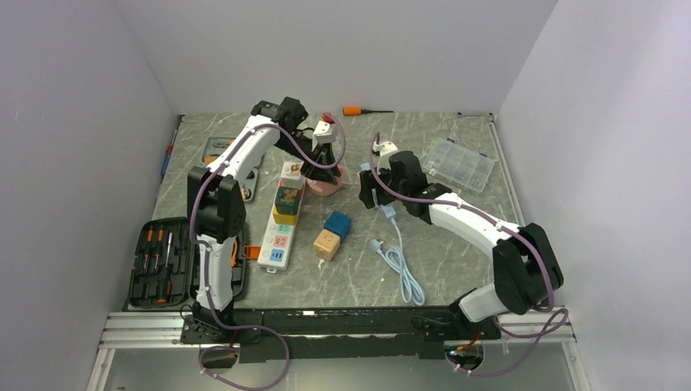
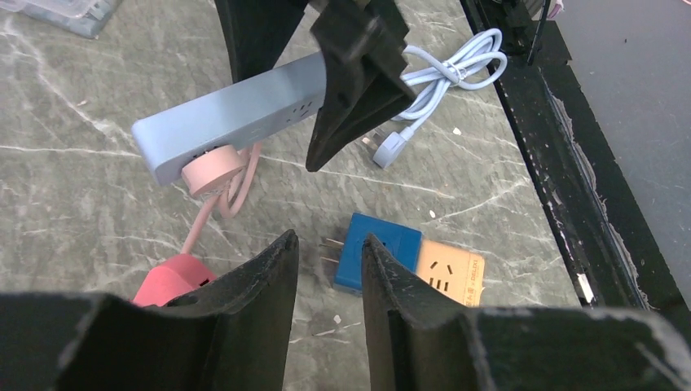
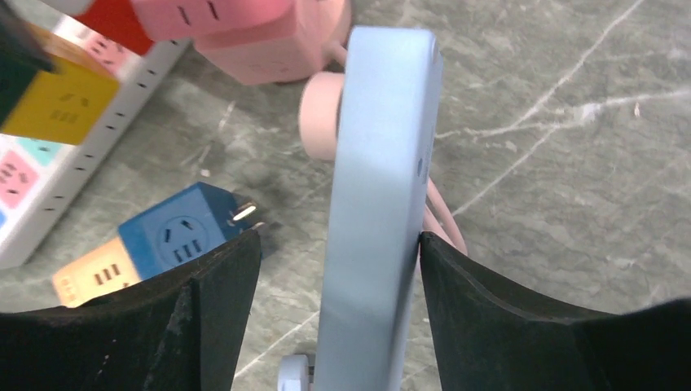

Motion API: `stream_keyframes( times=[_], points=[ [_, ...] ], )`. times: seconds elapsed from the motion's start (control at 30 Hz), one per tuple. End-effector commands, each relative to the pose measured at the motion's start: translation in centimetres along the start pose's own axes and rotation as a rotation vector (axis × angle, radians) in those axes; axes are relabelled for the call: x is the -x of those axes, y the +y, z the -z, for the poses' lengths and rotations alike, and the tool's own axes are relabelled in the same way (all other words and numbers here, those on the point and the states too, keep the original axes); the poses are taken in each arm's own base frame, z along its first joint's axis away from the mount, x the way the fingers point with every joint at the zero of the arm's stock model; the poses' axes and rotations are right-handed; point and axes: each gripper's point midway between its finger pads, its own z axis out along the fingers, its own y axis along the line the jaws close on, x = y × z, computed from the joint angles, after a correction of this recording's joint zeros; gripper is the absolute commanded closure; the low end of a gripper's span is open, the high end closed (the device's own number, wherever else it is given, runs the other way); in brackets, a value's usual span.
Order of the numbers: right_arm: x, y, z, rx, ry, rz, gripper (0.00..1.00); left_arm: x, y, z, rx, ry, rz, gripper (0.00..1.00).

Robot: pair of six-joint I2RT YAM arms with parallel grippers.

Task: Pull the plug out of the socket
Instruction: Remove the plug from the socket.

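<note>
The right gripper (image 3: 338,240) fills the foreground of its wrist view, its black fingers (image 3: 481,318) straddling the light-blue strip (image 3: 379,187), which stands on edge between them; one finger rests against the strip while bare stone shows between the strip and the other finger, so the jaws are released around it rather than clenched; a round pink disc (image 3: 316,114) sits against the strip's face, its pink cord trailing away beneath; the left gripper (image 2: 330,244) hovers over the surface (image 1: 456,244) with its fingers a narrow slot apart and nothing between them, released, a pink cube adapter (image 2: 167,281) just beside one fingertip; a blue cube (image 1: 337,223) and a tan cube (image 1: 326,243) lie touching each other near the middle; the socket (image 1: 277,244), long and white, lies flat left of centre beside the left arm, between those cubes and an open tool case (image 1: 159,261), its blue-marked end nearest the bases, coloured cube adapters (image 1: 287,199) sitting on its far half; both grippers are off past its far end, to the right.
</note>
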Motion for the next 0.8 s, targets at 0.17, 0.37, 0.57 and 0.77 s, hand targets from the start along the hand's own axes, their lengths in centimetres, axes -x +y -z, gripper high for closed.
stream_keyframes(
  times=[0.17,0.37,0.57,0.77],
  points=[
    [1.1,-0.7,-0.7,-0.067,0.006,0.026,0.60,3.6,-2.7,1.7,-0.008,-0.056,-0.114,0.50],
    [2.9,0.3,0.0,-0.006,-0.086,-0.017,1.00,3.1,-3.3,1.6,-0.017,-0.043,-0.139,0.24],
    [6.4,3.2,2.1,0.213,-0.266,-0.066,1.00,3.2,-1.0,0.9,-0.009,-0.061,-0.109,0.14],
    [8.4,4.7,4.4,0.300,-0.398,-0.053,1.00,4.0,2.5,0.2,0.101,-0.096,-0.093,0.13]
  ],
)
